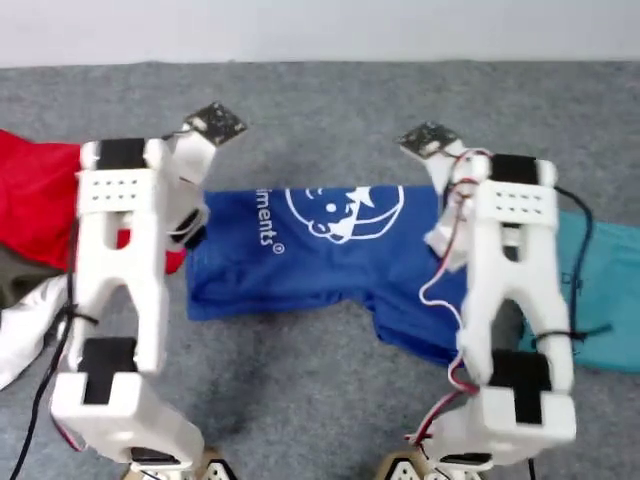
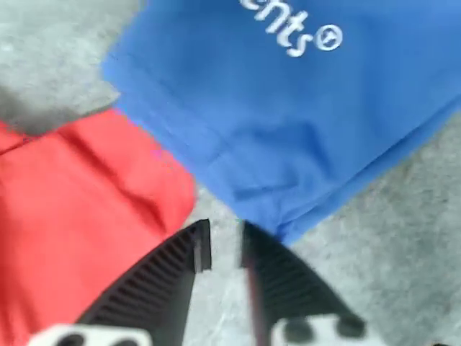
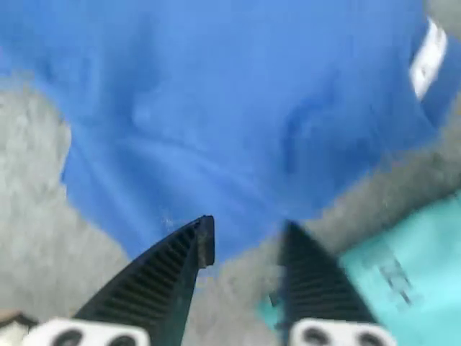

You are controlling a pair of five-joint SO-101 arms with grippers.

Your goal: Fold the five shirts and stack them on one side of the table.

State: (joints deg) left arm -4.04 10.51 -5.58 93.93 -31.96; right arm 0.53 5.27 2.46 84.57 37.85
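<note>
The left gripper (image 2: 225, 239), empty and barely open, hangs by the red shirt (image 1: 35, 200) over a corner of the blue shirt (image 1: 300, 265), which lies mid-table. The right gripper (image 3: 248, 232), half open and empty, hangs over its edge near the teal shirt (image 1: 610, 290). I judge the blue shirt already folded in half lengthwise: both must lower and pinch cloth.

1. Blue shirt (image 1: 300, 270), ahead of both sets of jaws: matt cloth, softly creased, with flat white print.
2. Red shirt (image 2: 79, 194), beside the left jaws: matt cloth, lightly wrinkled.
3. Teal shirt (image 3: 410, 259), beside the right jaws: matt cloth.
4. Counter (image 1: 320, 100): grey, rough, felt-like covering.
5. Jaws: black matt plastic, ribbed inner faces.
6. Left arm (image 1: 115, 190), right arm (image 1: 515, 205): smooth white plastic.
</note>
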